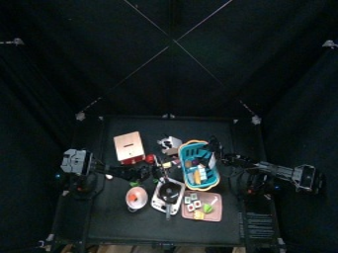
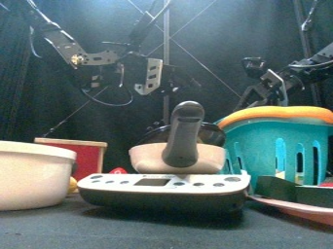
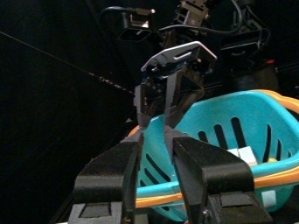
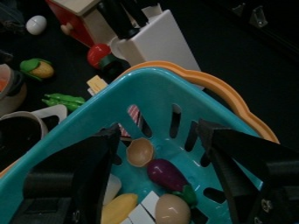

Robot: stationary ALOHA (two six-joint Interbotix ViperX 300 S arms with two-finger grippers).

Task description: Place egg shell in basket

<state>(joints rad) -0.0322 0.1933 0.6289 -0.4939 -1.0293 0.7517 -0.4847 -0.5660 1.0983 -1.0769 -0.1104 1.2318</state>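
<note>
The teal basket (image 4: 198, 96) with an orange rim stands right of the table's middle (image 1: 199, 163) and at the right of the front view (image 2: 279, 146). My right gripper (image 4: 158, 131) hangs open just above it, jaws spread wide over the inside. Between those jaws, on the basket floor, lies a pale tan cupped egg shell (image 4: 140, 151), free of both fingers. Beside it are a purple piece (image 4: 163, 175), a yellow piece and a tan egg. My left gripper (image 3: 163, 131) is open and holds nothing, a little to the basket's left and facing its side wall (image 3: 233, 131).
A red box (image 1: 129, 145) stands at the back left. A pinkish flat box (image 1: 203, 206) sits near the front. A frying pan on a white toy stove and a white bowl (image 2: 26, 175) crowd the front edge.
</note>
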